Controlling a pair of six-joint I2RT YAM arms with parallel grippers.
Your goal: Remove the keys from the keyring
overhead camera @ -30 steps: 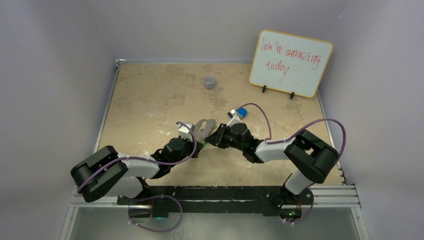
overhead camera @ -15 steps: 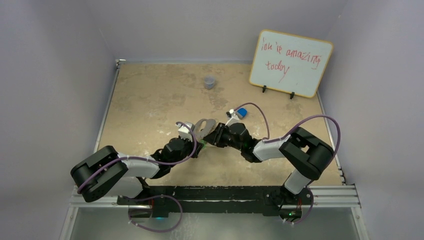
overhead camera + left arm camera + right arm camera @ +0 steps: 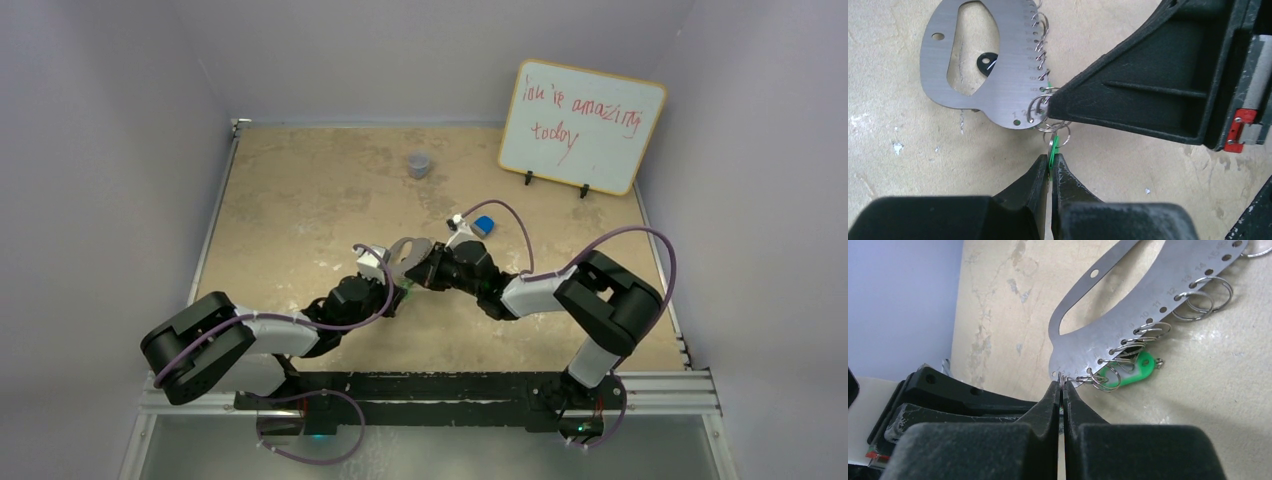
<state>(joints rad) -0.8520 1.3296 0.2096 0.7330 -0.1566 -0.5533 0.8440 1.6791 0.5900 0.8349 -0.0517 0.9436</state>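
The keyring (image 3: 410, 248) is a flat silver D-shaped plate lying on the table between my two grippers. It has numbered holes carrying small split rings (image 3: 1018, 65) (image 3: 1108, 337). My left gripper (image 3: 1050, 162) (image 3: 398, 285) is shut on a green key head (image 3: 1053, 150) that hangs from rings at the plate's near corner. My right gripper (image 3: 1062, 387) (image 3: 428, 268) is shut on a small split ring (image 3: 1062, 377) at the plate's end. Another green key (image 3: 1135, 367) lies under the plate's ring edge. A dark-headed key (image 3: 987, 62) shows through the plate's cutout.
A small grey cup (image 3: 418, 163) stands at the back middle. A small blue block (image 3: 483, 225) lies just behind my right wrist. A whiteboard (image 3: 580, 125) with red writing stands at the back right. My right finger (image 3: 1148, 90) fills the right of the left wrist view.
My right arm has shifted a little to the left and away, closing in on the keyring. My left arm and the key in it have stayed put.
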